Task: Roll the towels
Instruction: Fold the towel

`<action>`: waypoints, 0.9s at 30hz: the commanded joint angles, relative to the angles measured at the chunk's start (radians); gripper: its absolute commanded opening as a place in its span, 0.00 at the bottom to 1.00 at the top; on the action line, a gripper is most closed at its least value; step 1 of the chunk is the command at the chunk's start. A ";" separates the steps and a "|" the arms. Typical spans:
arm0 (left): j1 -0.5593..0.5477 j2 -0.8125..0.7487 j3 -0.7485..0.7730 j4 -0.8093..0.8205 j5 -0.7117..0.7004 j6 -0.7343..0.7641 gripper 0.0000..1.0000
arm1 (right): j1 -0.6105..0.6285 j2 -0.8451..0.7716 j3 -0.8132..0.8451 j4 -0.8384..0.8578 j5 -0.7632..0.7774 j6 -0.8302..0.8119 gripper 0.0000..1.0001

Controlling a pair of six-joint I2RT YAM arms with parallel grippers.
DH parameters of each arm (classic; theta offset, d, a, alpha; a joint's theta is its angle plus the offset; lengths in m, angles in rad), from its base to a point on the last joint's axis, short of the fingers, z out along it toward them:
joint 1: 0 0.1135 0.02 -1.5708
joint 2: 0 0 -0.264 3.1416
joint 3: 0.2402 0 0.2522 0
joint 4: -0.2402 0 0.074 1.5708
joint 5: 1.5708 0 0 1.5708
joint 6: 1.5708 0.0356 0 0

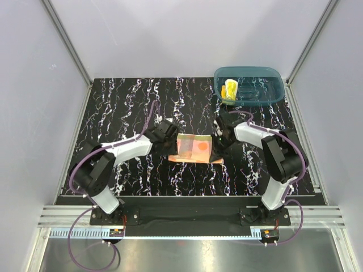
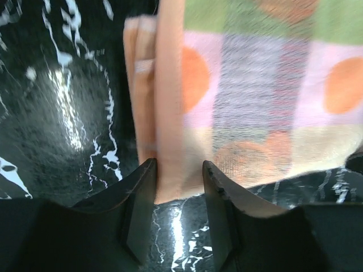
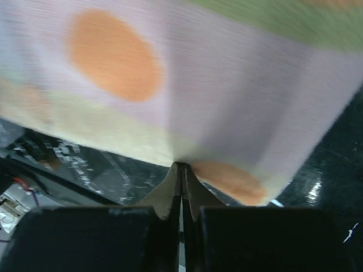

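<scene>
The orange dotted towel lies partly folded at the middle of the black marbled table, its pale side with orange dots up. My left gripper is at its left edge. In the left wrist view the fingers stand open, with the towel's orange folded edge between the tips. My right gripper is at the towel's right edge. In the right wrist view it is shut on the towel's edge and holds it raised. The yellow towel sits rolled in the tub.
The teal translucent tub stands at the back right corner of the table. Grey walls with metal frame posts close in the table on the left, right and back.
</scene>
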 commanded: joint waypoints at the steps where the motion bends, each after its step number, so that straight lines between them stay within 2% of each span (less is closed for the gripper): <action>1: 0.009 0.004 -0.029 0.091 0.050 -0.023 0.42 | -0.025 0.012 -0.079 0.039 0.043 0.017 0.01; 7: 0.027 -0.016 -0.120 0.105 0.008 -0.023 0.42 | -0.033 0.022 -0.168 0.060 0.060 0.043 0.10; 13: 0.035 -0.042 -0.193 0.095 -0.062 0.005 0.41 | -0.033 -0.027 -0.154 0.042 0.019 0.049 0.13; 18: 0.033 -0.096 -0.155 0.002 -0.145 0.040 0.42 | -0.033 -0.137 -0.079 0.016 -0.156 0.017 0.18; 21: 0.033 -0.130 -0.094 -0.067 -0.196 0.063 0.47 | -0.033 -0.195 -0.032 0.025 -0.254 0.008 0.24; 23: 0.033 -0.156 -0.043 -0.096 -0.220 0.077 0.60 | -0.033 -0.205 0.000 0.027 -0.267 0.009 0.26; 25: 0.033 -0.172 -0.002 -0.130 -0.228 0.080 0.67 | -0.033 -0.185 0.045 0.030 -0.244 0.018 0.24; 27: 0.030 -0.194 0.021 -0.153 -0.220 0.072 0.68 | -0.033 -0.136 0.076 0.043 -0.224 0.025 0.17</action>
